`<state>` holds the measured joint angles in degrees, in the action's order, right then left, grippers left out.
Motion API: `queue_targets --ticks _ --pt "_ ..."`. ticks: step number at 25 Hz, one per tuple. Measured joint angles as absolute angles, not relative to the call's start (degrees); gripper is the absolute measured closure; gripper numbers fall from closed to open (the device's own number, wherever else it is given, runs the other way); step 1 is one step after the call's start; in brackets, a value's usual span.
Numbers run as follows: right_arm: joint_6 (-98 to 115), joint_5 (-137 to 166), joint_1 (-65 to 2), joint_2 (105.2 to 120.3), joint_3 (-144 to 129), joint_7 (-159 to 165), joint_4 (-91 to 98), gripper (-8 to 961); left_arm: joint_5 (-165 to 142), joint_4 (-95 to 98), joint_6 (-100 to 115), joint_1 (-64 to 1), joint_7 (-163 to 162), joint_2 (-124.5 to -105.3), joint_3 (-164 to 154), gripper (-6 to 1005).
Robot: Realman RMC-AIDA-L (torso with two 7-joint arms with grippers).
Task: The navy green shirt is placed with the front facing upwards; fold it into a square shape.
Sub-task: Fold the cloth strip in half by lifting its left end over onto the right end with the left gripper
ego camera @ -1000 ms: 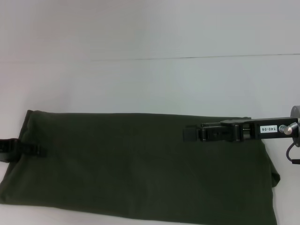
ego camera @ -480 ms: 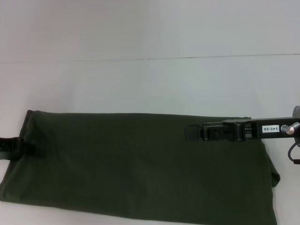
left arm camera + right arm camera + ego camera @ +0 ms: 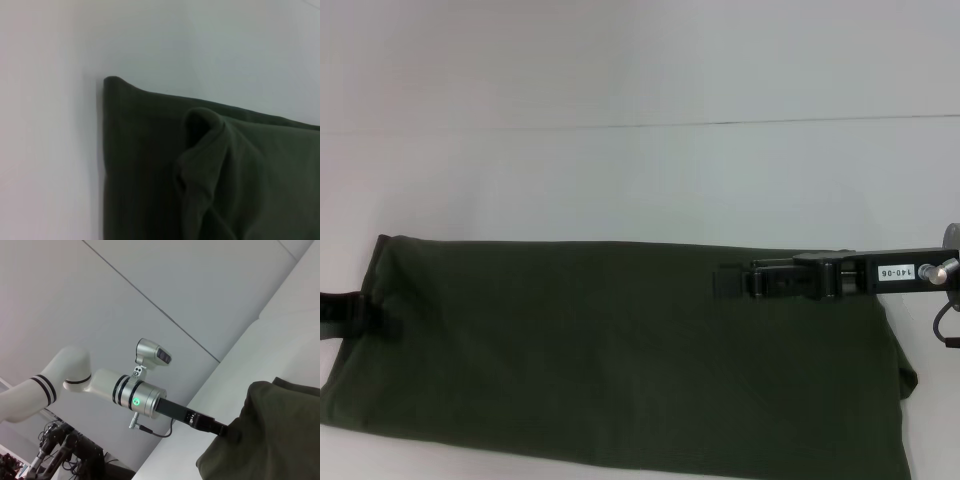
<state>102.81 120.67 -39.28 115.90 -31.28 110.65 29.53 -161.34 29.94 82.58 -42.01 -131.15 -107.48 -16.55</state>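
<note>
Fingers of the left gripper [image 3: 382,322] tucked at the shirt's [image 3: 620,350] left short edge, grip not discernible, long axis stretching away rightward toward the right gripper [image 3: 732,283] held well above the far right part, state likewise unclear.

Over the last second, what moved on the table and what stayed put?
The left gripper drew its jaws together at the left end of the dark olive-green shirt. The right gripper, over the shirt's far right part, stayed put. The shirt, folded into a long band on the white table, kept its outline.
</note>
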Motion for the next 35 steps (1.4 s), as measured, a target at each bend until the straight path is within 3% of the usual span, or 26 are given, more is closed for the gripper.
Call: queue_targets --ticks 2,7,18,29,35 --pt "102.8 120.7 -39.3 115.93 -31.4 110.7 29.5 152 -161.3 30.0 82.6 -42.0 -131.2 -107.52 -16.6 884" --pt "102.4 120.9 -39.2 116.11 -31.8 109.6 29.7 152 -161.3 30.0 82.5 -42.0 -131.2 -107.57 -16.6 972" --pt "97.6 121.0 -39.6 119.05 -37.2 99.4 34.7 200 -161.3 30.1 82.8 -42.0 -131.2 -107.76 -16.6 953" --pt "89.5 120.6 -42.9 120.06 -43.7 90.3 30.8 700 -161.3 31.3 83.1 -42.0 -130.9 -108.15 -16.6 934" --pt "84.3 120.0 -44.2 120.18 -43.8 85.4 25.0 872 -161.0 31.8 83.3 -42.1 -130.4 -108.80 -17.1 924"
